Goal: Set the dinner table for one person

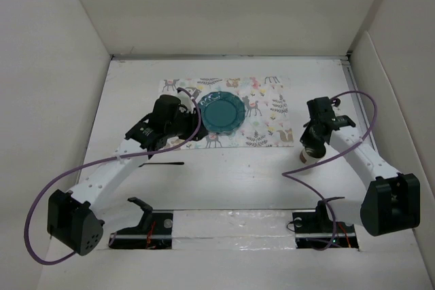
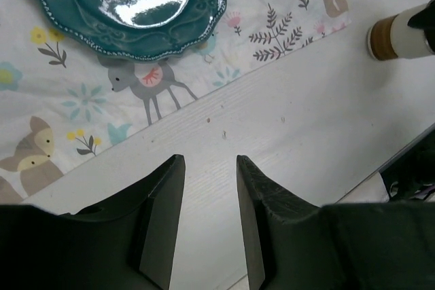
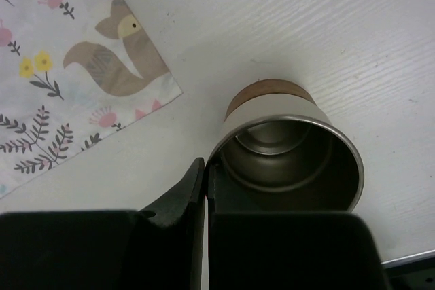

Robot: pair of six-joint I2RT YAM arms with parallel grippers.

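As I look over the dinner table (image 1: 231,188), the placemat (image 1: 272,110) lies at its far middle w/ a teal plate (image 1: 223,113) on it. Next the cup (image 3: 289,157) sits off the mat's near right corner on bare top, so mat's to its left & further out. Nearest is the right gripper (image 3: 206,181), clenched on the cup wall, looks like one finger inside; the left gripper (image 2: 211,168) gapes w/ nothing in it, well apart from the cup

My left wrist view's top edge cuts off the teal scallop-rimmed ceramic plate (image 2: 129,5), and its right edge cuts off the steel cup with a brown base (image 2: 393,35). My right gripper (image 3: 205,165) hides that cup's near rim. Seen from overhead, the thin dark utensil (image 1: 162,165) is too small to name.
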